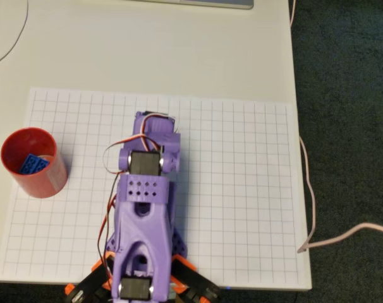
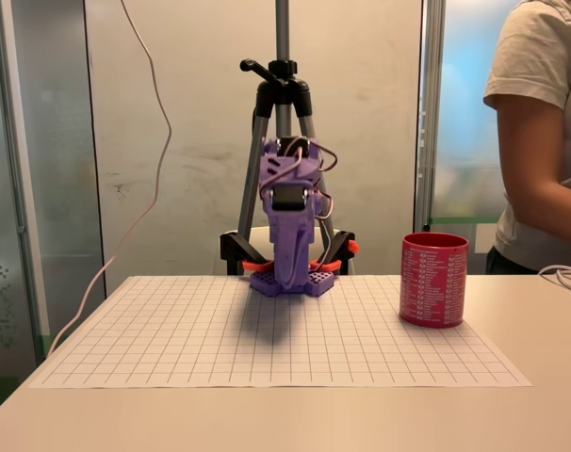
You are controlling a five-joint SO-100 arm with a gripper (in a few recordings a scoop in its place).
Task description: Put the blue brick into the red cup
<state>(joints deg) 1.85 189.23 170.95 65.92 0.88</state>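
The red cup stands upright at the left edge of the grid sheet in the overhead view, and at the right in the fixed view. The blue brick lies inside it on the bottom, studs up. My purple arm reaches forward from its base out over the middle of the sheet, well away from the cup. The gripper hangs pointing down toward the sheet. Its fingers look closed together, with no gap and nothing between them. From above, the gripper is mostly covered by the wrist and its wires.
A white grid sheet covers the table. The table's right edge drops to dark floor, with a cable trailing there. A tripod stands behind the arm. A person stands at the right behind the table.
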